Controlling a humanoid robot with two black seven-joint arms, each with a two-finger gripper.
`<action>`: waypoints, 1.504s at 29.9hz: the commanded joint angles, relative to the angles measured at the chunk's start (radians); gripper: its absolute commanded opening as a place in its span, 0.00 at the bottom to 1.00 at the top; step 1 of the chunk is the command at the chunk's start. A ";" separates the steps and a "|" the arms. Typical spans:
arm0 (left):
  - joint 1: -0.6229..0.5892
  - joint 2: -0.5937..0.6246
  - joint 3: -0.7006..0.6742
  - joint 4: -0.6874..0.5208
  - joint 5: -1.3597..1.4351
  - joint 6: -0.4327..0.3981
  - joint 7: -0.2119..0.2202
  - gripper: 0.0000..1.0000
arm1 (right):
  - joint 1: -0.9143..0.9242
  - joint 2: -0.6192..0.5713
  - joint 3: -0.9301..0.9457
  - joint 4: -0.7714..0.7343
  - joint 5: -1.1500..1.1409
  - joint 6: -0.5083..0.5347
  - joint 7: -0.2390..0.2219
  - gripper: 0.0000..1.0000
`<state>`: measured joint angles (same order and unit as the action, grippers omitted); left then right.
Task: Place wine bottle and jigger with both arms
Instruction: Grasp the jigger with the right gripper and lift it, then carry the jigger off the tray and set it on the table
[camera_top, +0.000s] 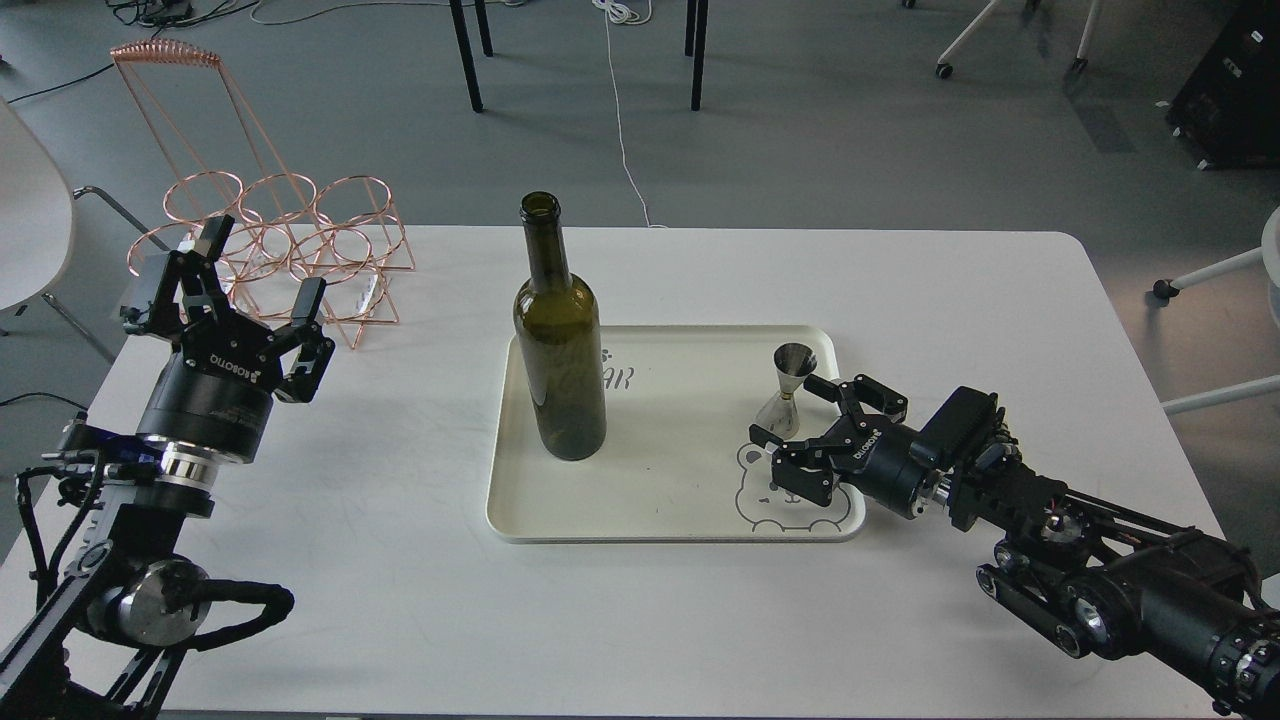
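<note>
Wine bottle (558, 340), a tall dark olive-green glass one with a long narrow neck, an open mouth and no label, stands upright just left of the frame's centre, on the left part of a cream rectangular tray (660, 515) with rounded corners. On the tray's right part stands the jigger (790, 388), a small shiny steel hourglass-shaped double-cone cup, upright and well apart from the bottle. A bear outline drawn on the tray surface lies below the jigger, toward the tray's lower right corner, and faint lettering shows on the tray behind the bottle.

Entering from the lower right of the frame, the black right arm reaches to the tray's right edge. Its right gripper (792, 413) has its fingers spread wide, one above and one below the jigger's base; whether either finger touches the steel cannot be told.

At the left of the frame, the black left arm rises from the lower left corner, and its left gripper (262, 270) points upward with fingers spread apart, holding nothing, well apart from the bottle.

Behind that gripper, in the upper left, a copper-coloured wire rack (290, 240) made of rings sits on the white rectangular table (400, 600).
</note>
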<state>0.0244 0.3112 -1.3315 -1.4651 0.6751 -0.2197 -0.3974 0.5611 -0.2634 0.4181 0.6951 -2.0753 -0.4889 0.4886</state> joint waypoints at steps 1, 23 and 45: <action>0.002 -0.001 0.002 0.000 0.000 0.000 0.000 0.98 | 0.023 0.056 -0.001 -0.089 0.000 0.000 0.000 0.93; 0.003 -0.001 0.002 -0.006 0.000 -0.001 0.002 0.98 | 0.048 0.075 0.007 -0.105 0.004 0.000 0.000 0.06; -0.008 -0.004 0.003 -0.011 0.000 -0.006 0.002 0.98 | 0.014 -0.287 0.174 0.097 0.239 0.000 0.000 0.01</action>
<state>0.0187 0.3070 -1.3295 -1.4715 0.6750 -0.2251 -0.3957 0.5931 -0.5096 0.5916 0.8065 -1.9201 -0.4886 0.4886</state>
